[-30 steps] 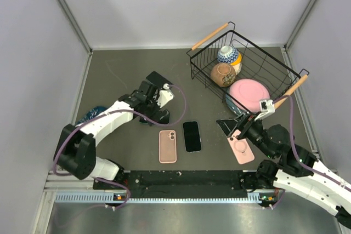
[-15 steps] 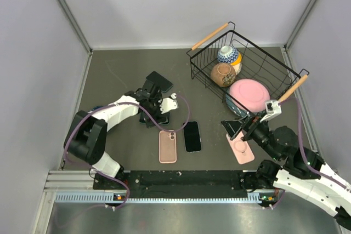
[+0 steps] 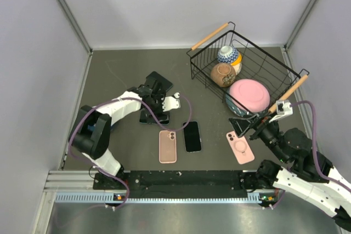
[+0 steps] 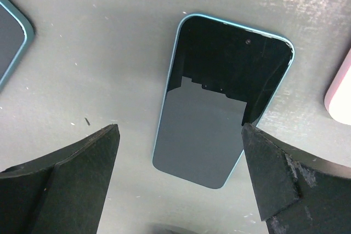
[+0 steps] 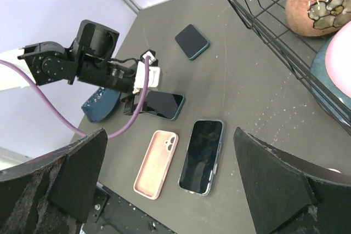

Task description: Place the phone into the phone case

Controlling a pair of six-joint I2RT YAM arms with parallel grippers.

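An empty pink phone case lies open side up near the front, also in the right wrist view. A black phone lies screen up right beside it. A teal-edged phone lies flat under my left gripper, which is open and hovers over it; the phone fills the left wrist view. My right gripper is open and empty, raised to the right of the black phone.
Another dark phone lies behind the left gripper. A second pink case with a ring lies back up at the right. A wire basket holds bowls and a pink plate. A blue bowl lies at the left.
My right gripper has drawn back to the right, off the ringed pink case. My left gripper has turned and come lower over the teal-edged phone.
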